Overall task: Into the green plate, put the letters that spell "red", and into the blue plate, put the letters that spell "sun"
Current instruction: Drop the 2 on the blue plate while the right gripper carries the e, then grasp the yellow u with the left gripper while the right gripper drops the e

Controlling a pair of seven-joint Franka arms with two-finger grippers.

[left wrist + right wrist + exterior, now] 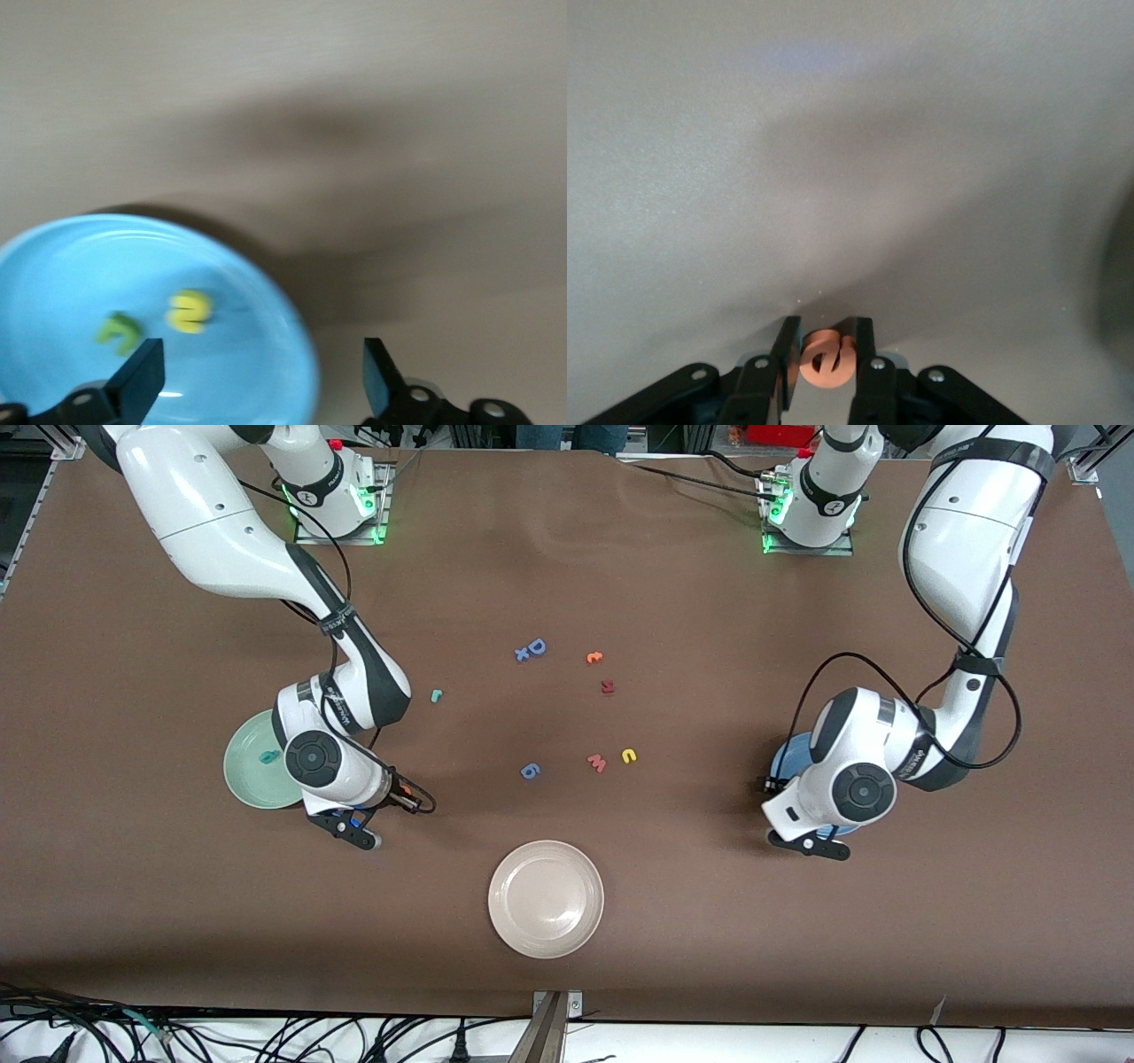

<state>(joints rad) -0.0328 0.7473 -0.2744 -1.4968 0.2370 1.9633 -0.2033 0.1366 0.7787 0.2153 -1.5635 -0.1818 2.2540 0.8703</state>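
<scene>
My right gripper (826, 327) is shut on the small orange "e" (827, 361). It hangs low over the bare table beside the green plate (244, 779), where my right gripper (354, 834) shows in the front view. A teal letter (268, 757) lies in that plate. The teal "r" (436, 695) and the yellow "u" (628, 755) lie on the table. My left gripper (261, 354) is open and empty over the rim of the blue plate (71, 283). The yellow "s" (189, 312) and the green "n" (118, 330) lie in it. In the front view the left arm hides most of the blue plate (783, 763).
Mid-table lie a big blue "D" (532, 649), a small orange letter (594, 658), a dark red letter (607, 686), a pink "w" (597, 762) and a blue "6" (530, 771). A beige-white plate (546, 911) sits nearest the front camera.
</scene>
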